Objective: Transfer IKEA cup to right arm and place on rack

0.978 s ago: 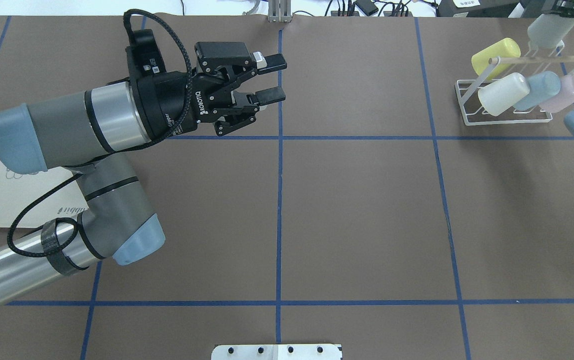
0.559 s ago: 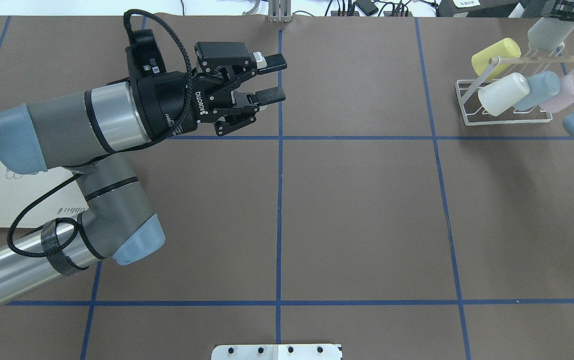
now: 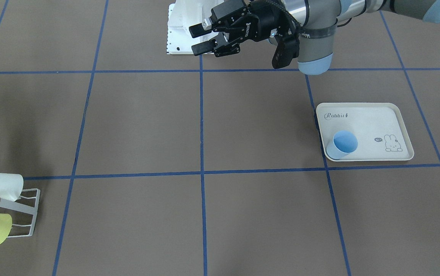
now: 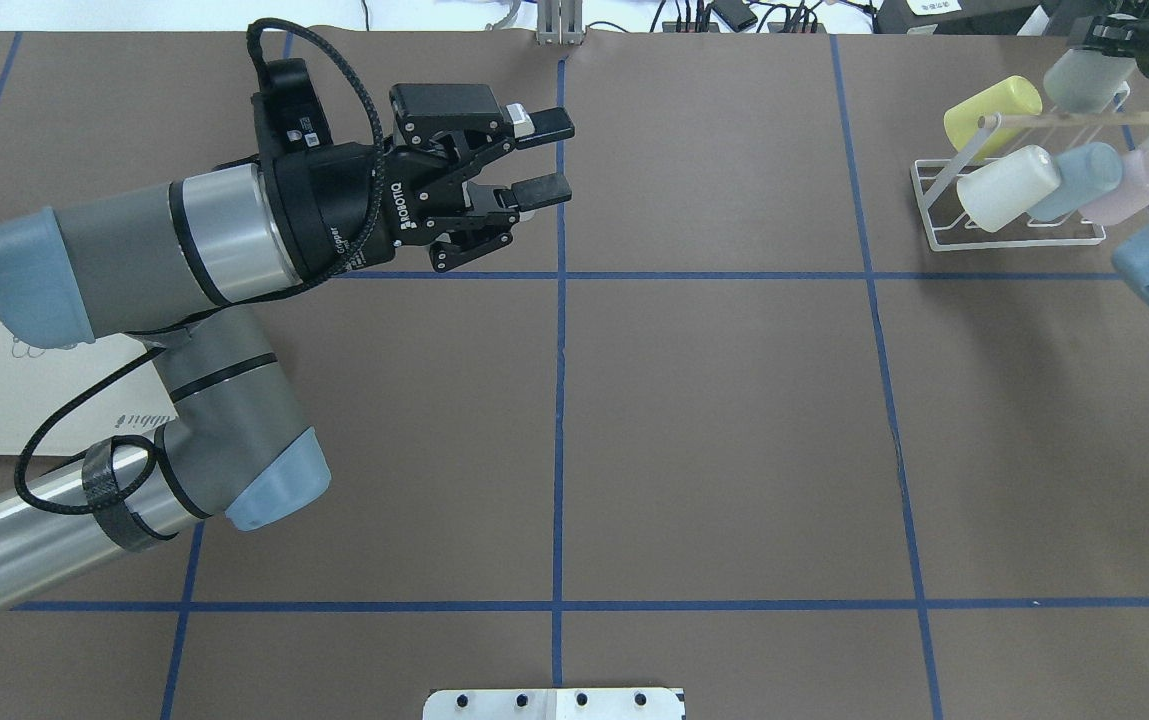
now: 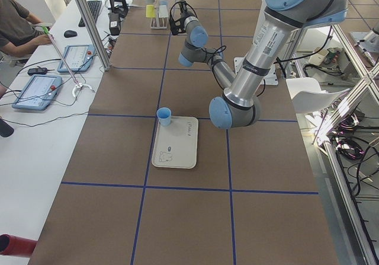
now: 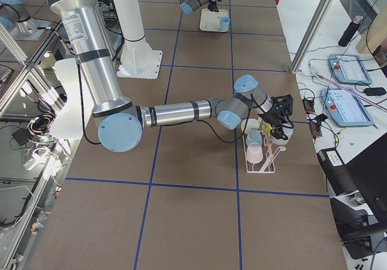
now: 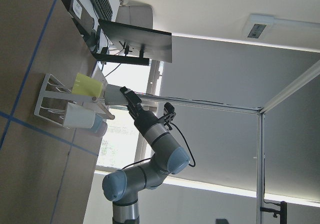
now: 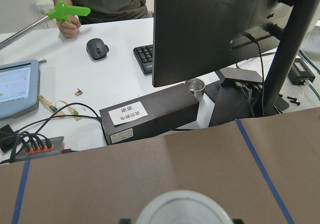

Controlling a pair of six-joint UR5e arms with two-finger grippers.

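Right gripper (image 4: 1100,44) holds IKEA cup (image 4: 1079,80), long axis slanted, above rack (image 4: 924,203).

The table (image 4: 734,400) is viewed from overhead behind the robot, steeply from across, and along from both ends; the rack (image 4: 1019,242) is shared by overhead and left-wrist views.

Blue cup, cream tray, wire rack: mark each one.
blue cup (image 3: 343,144), exterior front-facing view, its open mouth.
cream tray (image 3: 365,124), exterior front-facing view, bare floor.
wire rack (image 3: 17,207), exterior front-facing view, slanted white bar.
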